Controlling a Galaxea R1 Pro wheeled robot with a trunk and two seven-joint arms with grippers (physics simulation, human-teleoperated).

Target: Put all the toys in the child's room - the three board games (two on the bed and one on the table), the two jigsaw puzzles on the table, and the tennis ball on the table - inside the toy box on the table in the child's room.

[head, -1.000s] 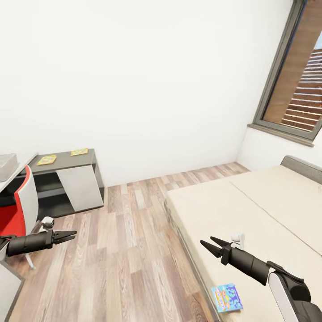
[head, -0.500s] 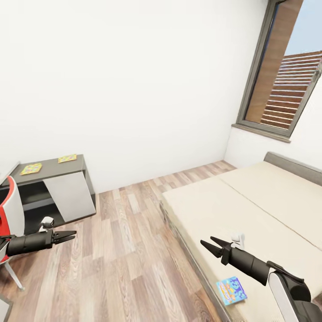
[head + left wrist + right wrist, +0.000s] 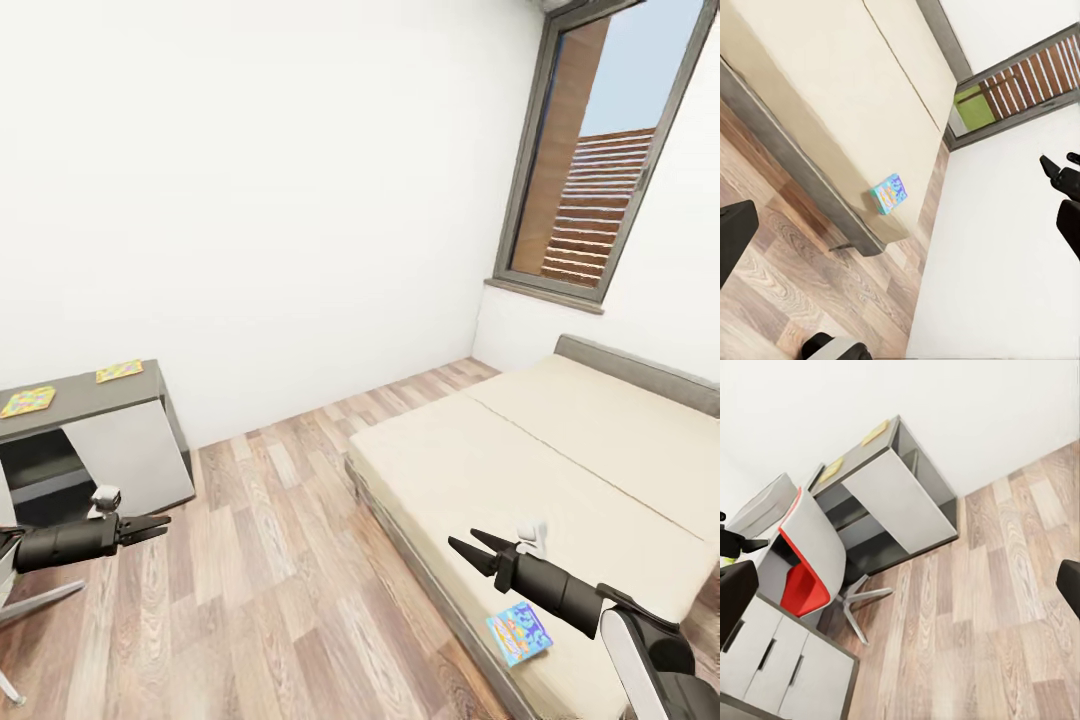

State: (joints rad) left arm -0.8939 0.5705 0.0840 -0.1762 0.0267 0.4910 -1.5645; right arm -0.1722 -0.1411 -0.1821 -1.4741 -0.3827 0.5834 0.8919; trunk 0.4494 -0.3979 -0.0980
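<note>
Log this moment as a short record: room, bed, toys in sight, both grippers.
room: white walls, wood floor, tall window
bed: beige, one blue game box near its front edge
cabinet: two flat colourful boxes on top
left gripper: open, empty, over the floor
right gripper: open, empty, above the bed's edge

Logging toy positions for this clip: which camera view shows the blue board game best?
The head view: the blue board game lies flat near the bed's foot corner, print facing up. The left wrist view shows it smaller, from a slant.
</note>
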